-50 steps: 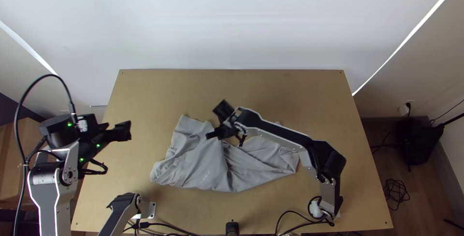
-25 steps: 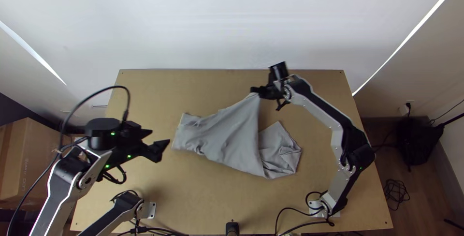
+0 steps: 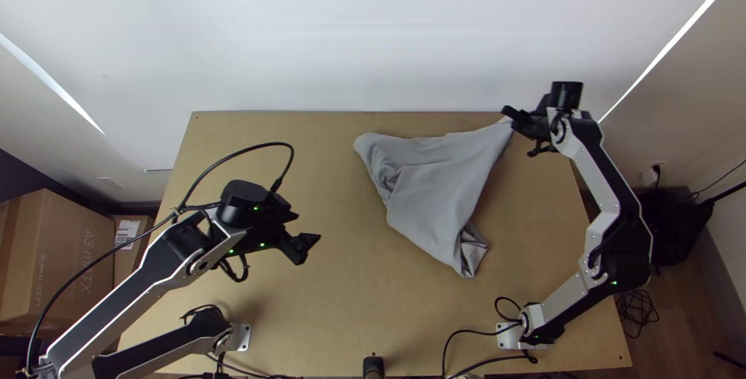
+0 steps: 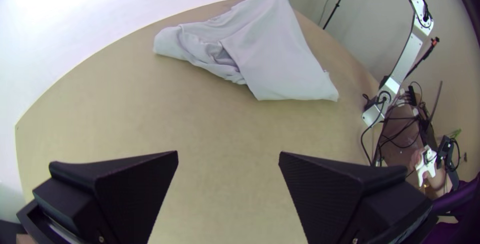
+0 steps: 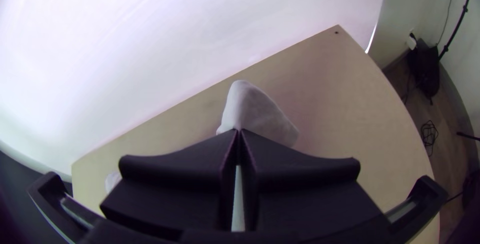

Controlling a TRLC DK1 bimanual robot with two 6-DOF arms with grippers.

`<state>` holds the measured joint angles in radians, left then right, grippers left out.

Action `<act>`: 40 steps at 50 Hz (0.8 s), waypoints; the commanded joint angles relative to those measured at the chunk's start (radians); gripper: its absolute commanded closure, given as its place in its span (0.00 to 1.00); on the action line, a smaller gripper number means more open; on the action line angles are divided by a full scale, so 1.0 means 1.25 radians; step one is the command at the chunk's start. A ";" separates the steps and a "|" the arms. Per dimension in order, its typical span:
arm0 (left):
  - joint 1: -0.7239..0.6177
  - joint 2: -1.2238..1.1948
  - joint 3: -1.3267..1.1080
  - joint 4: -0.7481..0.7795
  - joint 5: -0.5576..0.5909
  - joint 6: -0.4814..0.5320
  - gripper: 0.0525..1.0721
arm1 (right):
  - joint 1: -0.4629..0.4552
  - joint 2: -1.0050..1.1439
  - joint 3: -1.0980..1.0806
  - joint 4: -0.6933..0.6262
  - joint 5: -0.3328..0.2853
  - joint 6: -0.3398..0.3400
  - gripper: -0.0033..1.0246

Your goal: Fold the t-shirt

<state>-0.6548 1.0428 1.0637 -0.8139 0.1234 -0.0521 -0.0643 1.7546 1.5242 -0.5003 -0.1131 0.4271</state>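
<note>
Plain grey t-shirt, tan table, white wall.

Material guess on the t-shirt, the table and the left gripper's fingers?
T-shirt: soft matte grey fabric, probably cotton-like knit; it drapes and creases freely.
Table: looks like smooth wood-based board, given the even tan surface; solid wood or laminate, can't tell.
Left gripper's fingers: matte black, finely textured inner faces; likely plastic, possibly rubber.

Pale t-shirt between two black fingers

Print marks one carton (its neighbour wears a white label).
</note>
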 commanded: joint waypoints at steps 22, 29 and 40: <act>-0.184 0.400 0.136 0.315 0.029 -0.099 0.05 | -0.129 -0.269 -0.276 0.124 0.006 -0.050 0.97; -0.219 0.502 0.203 0.370 0.033 -0.122 0.05 | -0.129 -0.309 -0.317 0.129 0.006 -0.057 0.97; -0.231 0.676 0.339 0.374 0.041 -0.146 0.05 | -0.128 -0.354 -0.343 0.135 0.006 -0.053 0.97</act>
<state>-0.9390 1.8004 1.4158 -0.3550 0.1680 -0.2096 -0.2184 1.3575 1.1122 -0.3511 -0.1131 0.3653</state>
